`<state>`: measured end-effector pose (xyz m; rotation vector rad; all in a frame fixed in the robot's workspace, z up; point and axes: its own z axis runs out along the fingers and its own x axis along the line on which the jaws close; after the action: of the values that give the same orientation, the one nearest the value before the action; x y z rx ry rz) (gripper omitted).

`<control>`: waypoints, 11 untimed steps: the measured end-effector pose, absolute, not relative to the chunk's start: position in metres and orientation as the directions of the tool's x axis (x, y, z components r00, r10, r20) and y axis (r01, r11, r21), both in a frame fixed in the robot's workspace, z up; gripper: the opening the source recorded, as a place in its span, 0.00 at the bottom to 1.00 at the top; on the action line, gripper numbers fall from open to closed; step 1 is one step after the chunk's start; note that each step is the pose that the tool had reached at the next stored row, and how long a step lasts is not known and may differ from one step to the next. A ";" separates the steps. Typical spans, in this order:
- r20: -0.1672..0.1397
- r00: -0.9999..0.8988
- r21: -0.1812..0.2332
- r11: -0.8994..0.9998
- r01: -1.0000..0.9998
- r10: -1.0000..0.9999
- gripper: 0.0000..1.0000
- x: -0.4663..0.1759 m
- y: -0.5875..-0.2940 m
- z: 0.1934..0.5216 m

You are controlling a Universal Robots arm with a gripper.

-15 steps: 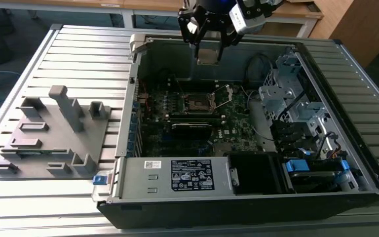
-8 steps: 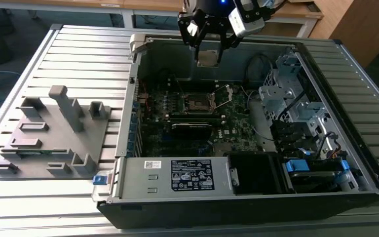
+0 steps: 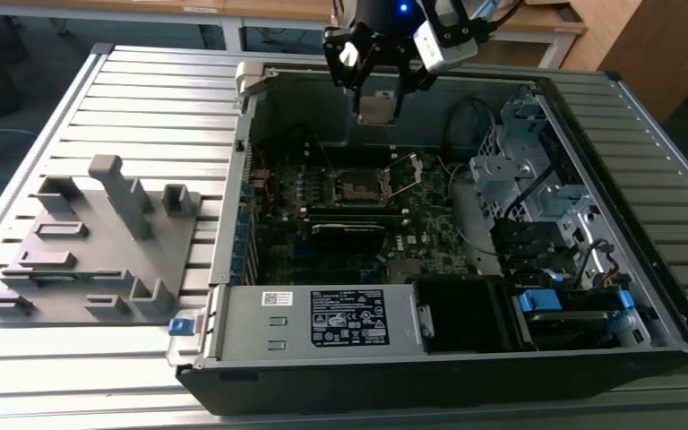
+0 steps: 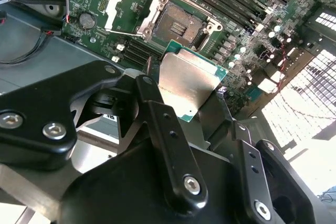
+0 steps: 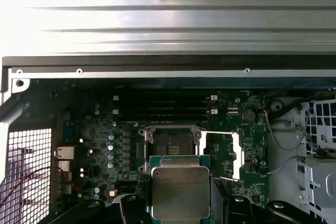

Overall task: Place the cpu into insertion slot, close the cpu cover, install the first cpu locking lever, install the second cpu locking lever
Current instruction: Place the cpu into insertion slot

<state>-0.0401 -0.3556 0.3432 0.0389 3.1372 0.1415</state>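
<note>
Poised above the empty socket (image 5: 169, 141) with the chip (image 5: 180, 192) clenched in the gripper (image 3: 379, 97); yet to seat it, shut the raised cover (image 5: 237, 153) or lock it down.

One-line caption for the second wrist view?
Gripper holds the cpu above the motherboard; insertion slot empty, cpu cover flipped open.
</note>
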 end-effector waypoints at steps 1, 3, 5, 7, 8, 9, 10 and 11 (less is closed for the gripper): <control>0.000 -1.000 0.090 0.996 0.025 0.025 0.54 -0.040 -0.356 0.342; 0.000 -1.000 0.090 0.996 0.025 0.025 0.54 -0.040 -0.356 0.340; 0.000 -1.000 0.090 0.996 0.025 0.025 0.54 -0.040 -0.356 0.338; 0.000 -1.000 0.090 0.996 0.025 0.025 0.54 -0.040 -0.356 0.337; 0.000 -1.000 0.090 0.996 0.025 0.025 0.54 -0.040 -0.356 0.337; 0.000 -1.000 0.090 0.996 0.025 0.025 0.54 -0.040 -0.356 0.337; 0.000 -1.000 0.090 0.996 0.025 0.025 0.54 -0.040 -0.356 0.337; 0.000 -1.000 0.090 0.996 0.025 0.025 0.54 -0.040 -0.356 0.337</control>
<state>-0.0401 -0.3556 0.3371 0.0388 3.1370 0.1411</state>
